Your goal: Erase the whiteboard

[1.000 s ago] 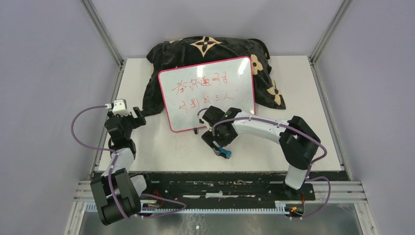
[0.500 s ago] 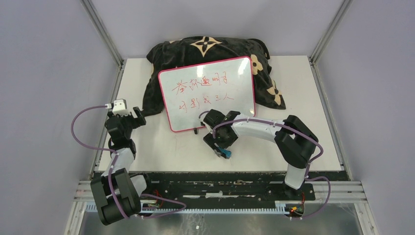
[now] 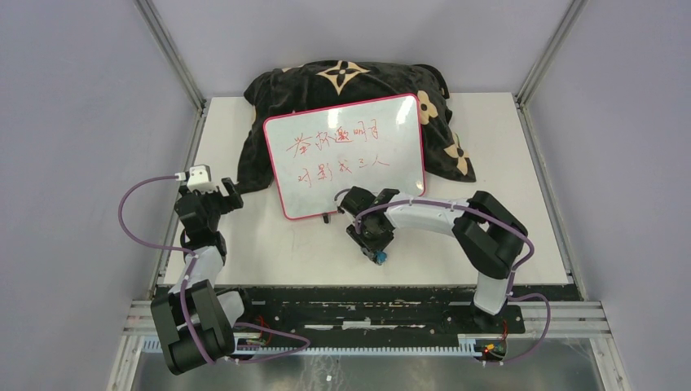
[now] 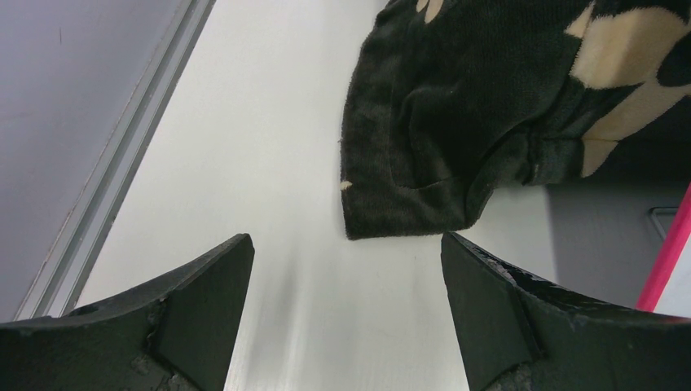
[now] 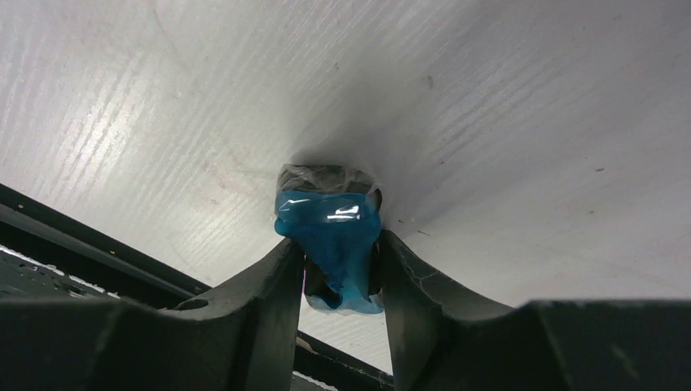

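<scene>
Whiteboard [image 3: 346,155]: red handwriting, unreadable; right end effector [image 5: 341,254] grips eraser [image 5: 329,221].

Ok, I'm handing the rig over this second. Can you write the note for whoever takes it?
Left gripper: open, empty, low over the table by the cushion corner.
Right gripper: shut on the blue eraser, down near the table just in front of the whiteboard.
Whiteboard: propped against the cushion, facing the arms.
Done: eraser gripped.
Left: both lines of red writing are intact. Bring the eraser up to the board and wipe them.
</scene>
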